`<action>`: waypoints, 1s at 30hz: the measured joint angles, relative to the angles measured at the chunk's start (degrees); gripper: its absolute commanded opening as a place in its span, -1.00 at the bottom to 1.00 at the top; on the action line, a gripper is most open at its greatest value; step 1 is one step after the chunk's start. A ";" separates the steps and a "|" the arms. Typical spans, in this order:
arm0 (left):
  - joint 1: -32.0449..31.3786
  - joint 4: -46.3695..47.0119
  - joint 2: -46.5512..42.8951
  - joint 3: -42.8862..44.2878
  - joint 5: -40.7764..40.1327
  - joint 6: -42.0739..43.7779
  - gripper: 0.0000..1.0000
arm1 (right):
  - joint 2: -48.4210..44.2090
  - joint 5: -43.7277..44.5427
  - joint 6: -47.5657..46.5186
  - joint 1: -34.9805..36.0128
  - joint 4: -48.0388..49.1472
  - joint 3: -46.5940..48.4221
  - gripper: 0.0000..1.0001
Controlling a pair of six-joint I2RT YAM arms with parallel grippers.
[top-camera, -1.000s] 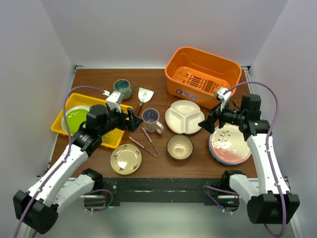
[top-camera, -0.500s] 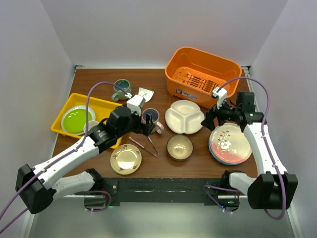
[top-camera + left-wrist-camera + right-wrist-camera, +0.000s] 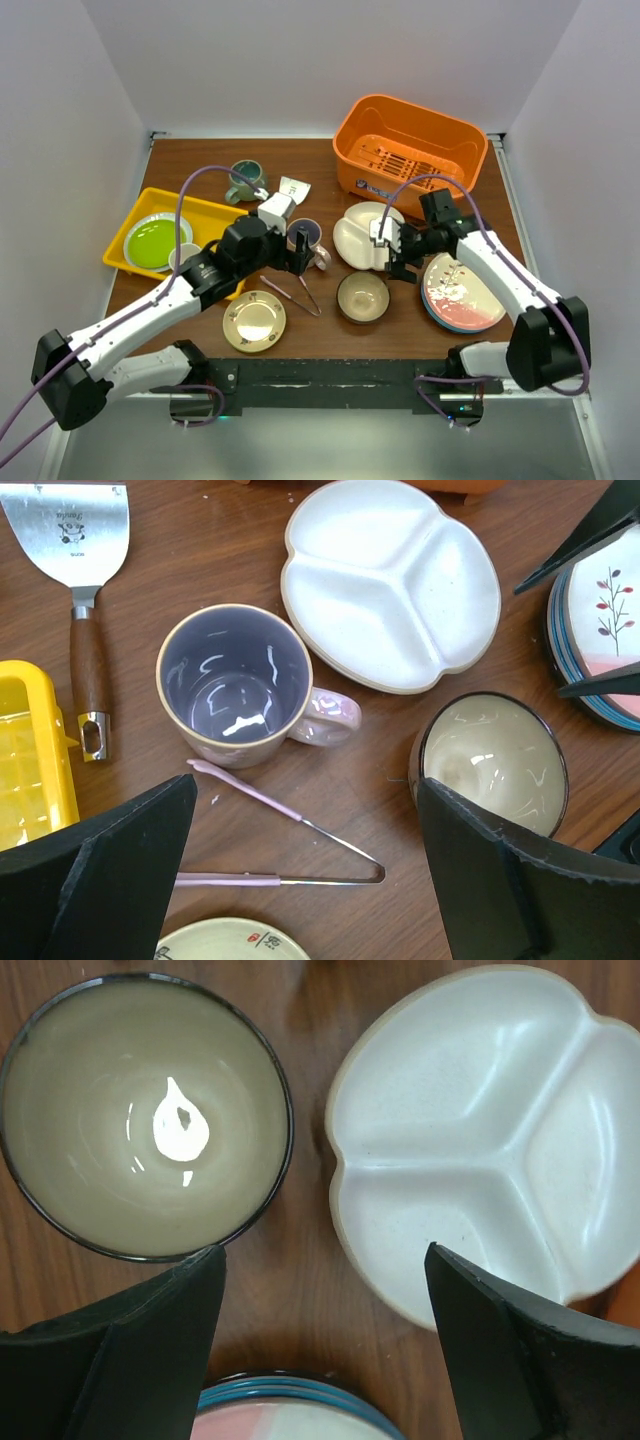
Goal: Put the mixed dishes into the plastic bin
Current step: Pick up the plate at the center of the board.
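Observation:
The orange bin (image 3: 410, 150) stands empty at the back right. My left gripper (image 3: 290, 258) (image 3: 300, 880) is open and empty above the pink tongs (image 3: 290, 820), just in front of the lavender mug (image 3: 305, 240) (image 3: 235, 685). My right gripper (image 3: 392, 262) (image 3: 320, 1350) is open and empty over bare table between the bronze bowl (image 3: 363, 296) (image 3: 145, 1115), the white divided plate (image 3: 365, 235) (image 3: 480, 1130) and the pink floral plate (image 3: 465, 290) (image 3: 300, 1415). A cream plate (image 3: 254, 320), a teal mug (image 3: 245, 180) and a lime-green plate (image 3: 155, 240) lie to the left.
The yellow tray (image 3: 215, 280) holds the lime-green plate at the left. A metal spatula (image 3: 290, 190) (image 3: 75, 540) lies behind the lavender mug. White walls close in the table on three sides.
My left arm shifted slightly right by the lavender mug. My right arm moved left and forward from beside the pink plate to between bowl and white plate.

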 measured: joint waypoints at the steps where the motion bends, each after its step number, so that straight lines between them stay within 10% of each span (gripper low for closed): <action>1: 0.00 0.20 -0.22 -0.33 -0.04 0.00 0.96 | 1.20 0.87 -2.32 0.79 -0.17 0.15 0.55; 16: 0.00 0.26 -5.44 -4.35 -1.16 -0.28 0.98 | 15.15 11.98 -22.77 1.77 0.98 2.75 0.27; 30: 0.00 0.15 -6.91 -4.50 -1.44 -0.76 0.99 | 19.12 14.97 -26.21 3.82 6.69 -0.44 -0.43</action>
